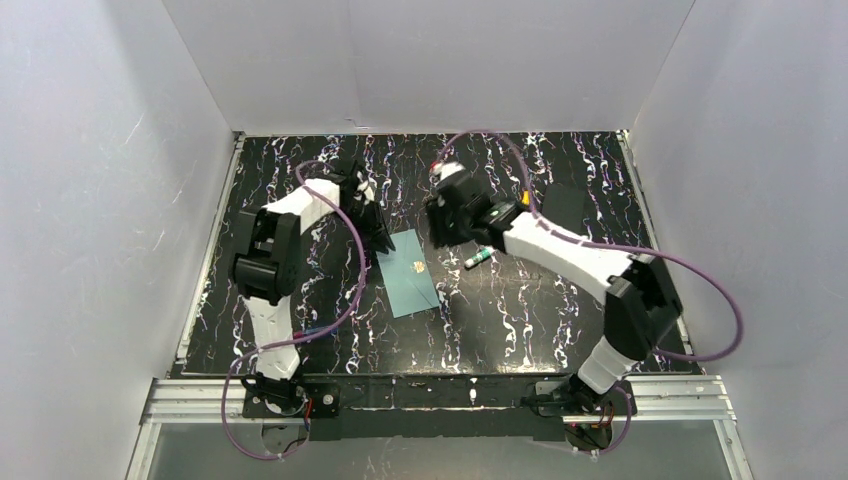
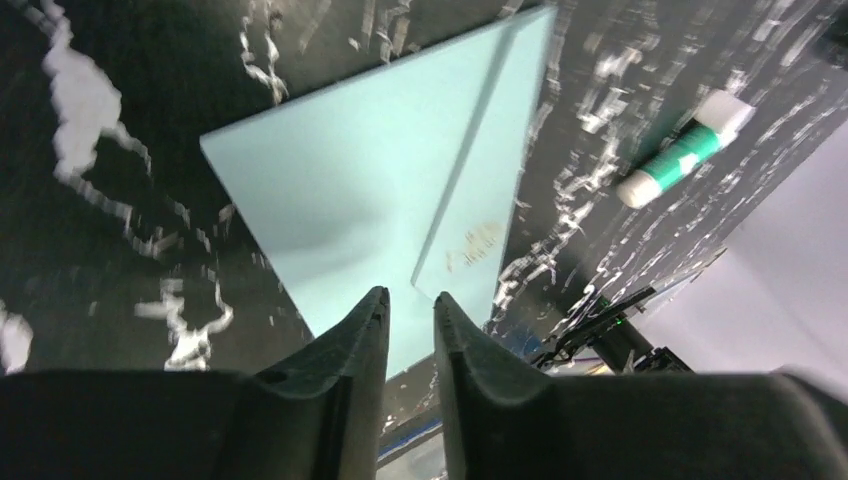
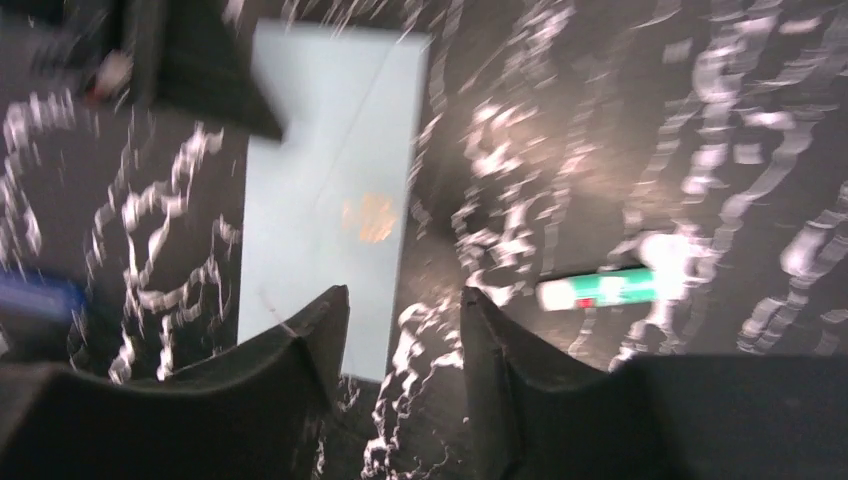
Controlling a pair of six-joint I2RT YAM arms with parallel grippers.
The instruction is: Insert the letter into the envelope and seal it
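The pale teal envelope (image 1: pixel 410 272) lies flat on the black marbled table (image 1: pixel 520 310), its triangular flap folded down and the small gold seal (image 1: pixel 417 266) on it. It also shows in the left wrist view (image 2: pixel 370 190) and the right wrist view (image 3: pixel 320 190). The tan letter does not show in any view. My left gripper (image 1: pixel 383 243) hovers at the envelope's far left corner, its jaws (image 2: pixel 410 295) a narrow gap apart and empty. My right gripper (image 1: pixel 443 232) hovers beside the envelope's far right edge, open and empty (image 3: pixel 405 290).
A green and white glue stick (image 1: pixel 478 258) lies just right of the envelope, also in the wrist views (image 2: pixel 685 150) (image 3: pixel 600 288). A black square block (image 1: pixel 565 205) sits at the back right. White walls enclose the table on three sides.
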